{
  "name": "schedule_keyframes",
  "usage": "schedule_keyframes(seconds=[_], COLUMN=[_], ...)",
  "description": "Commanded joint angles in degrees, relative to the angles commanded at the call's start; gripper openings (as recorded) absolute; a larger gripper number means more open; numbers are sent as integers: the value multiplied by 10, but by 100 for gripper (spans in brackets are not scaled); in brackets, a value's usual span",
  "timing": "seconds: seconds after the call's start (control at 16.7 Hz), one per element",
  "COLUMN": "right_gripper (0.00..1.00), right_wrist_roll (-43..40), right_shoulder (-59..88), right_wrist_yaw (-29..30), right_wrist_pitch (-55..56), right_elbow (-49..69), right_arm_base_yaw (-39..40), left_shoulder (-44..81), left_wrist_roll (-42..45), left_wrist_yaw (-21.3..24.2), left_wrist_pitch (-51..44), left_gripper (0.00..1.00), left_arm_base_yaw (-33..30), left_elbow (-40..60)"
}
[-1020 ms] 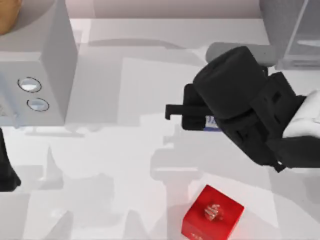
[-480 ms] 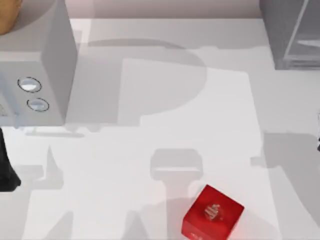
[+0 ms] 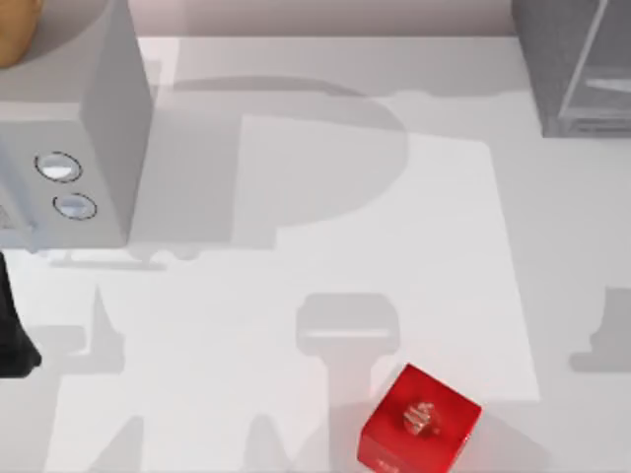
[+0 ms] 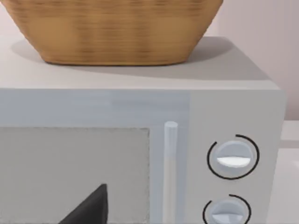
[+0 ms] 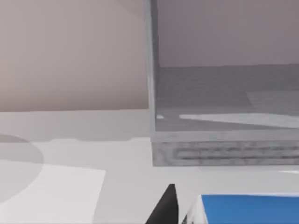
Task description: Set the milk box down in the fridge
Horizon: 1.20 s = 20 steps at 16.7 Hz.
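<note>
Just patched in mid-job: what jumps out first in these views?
The red cube with a white mark stands out at the near edge of the table. On the table's left, a woven basket sits on the grey box with two round dials. In the right wrist view, the blue milk box shows close to the camera, facing the fridge.

Fridge [image 3: 572,69] far right (cube [image 3: 419,429] nearer)
</note>
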Motion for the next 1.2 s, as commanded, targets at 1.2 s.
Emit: schedule_keyframes(seconds=[1.2], right_gripper=[0], right_wrist_roll=[-12], right_shoulder=[353], right_wrist_yaw=[-80], right_wrist_pitch=[220], right_elbow=[150], right_arm_base_yaw=[-71], left_shoulder=[0], left_wrist_roll=[0], left_wrist_yaw=[0], left_wrist_pitch=[0], left_gripper=[100], left_arm_base_yaw=[0], left_elbow=[0])
